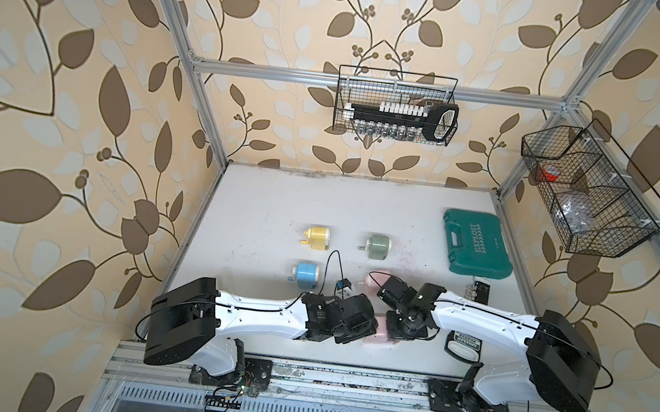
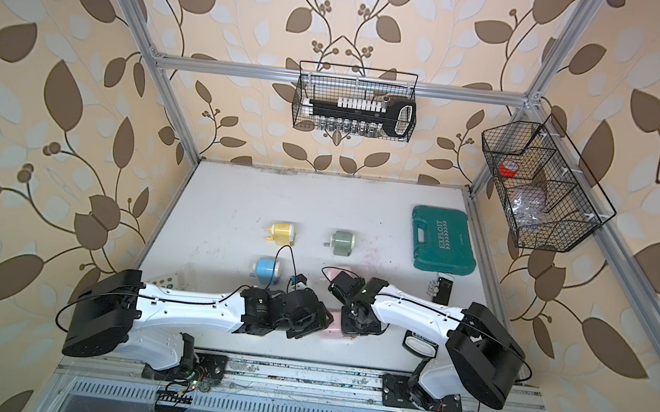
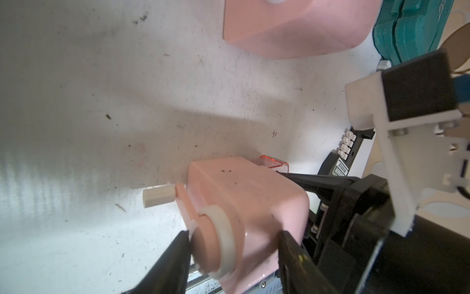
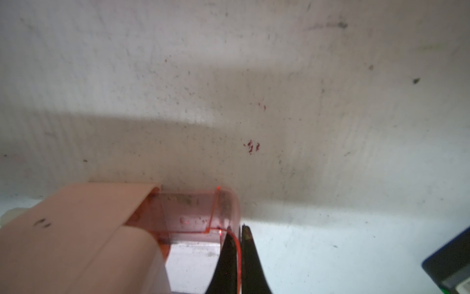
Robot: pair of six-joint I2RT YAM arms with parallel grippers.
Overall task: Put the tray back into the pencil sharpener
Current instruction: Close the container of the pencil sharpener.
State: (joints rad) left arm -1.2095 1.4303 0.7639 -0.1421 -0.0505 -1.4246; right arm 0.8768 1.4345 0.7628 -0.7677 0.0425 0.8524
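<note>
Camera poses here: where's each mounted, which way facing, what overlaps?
Top views: stereo head high above the arm bases, looking down and forward over the white table; left arm and right arm show nearly whole.
Left wrist: on the left arm, looking along the left gripper, clamped on the pink plastic pencil sharpener; the other arm's black fingers intrude.
Right wrist: on the right arm, looking along the right gripper, pinching the clear red tray, partly inserted.
Shared: both wrist views show sharpener and tray; from above the wrists mostly hide them.

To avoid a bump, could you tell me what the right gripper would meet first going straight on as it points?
Probably the white tabletop: past the right gripper, shut on the translucent red tray, nothing else shows.
</note>
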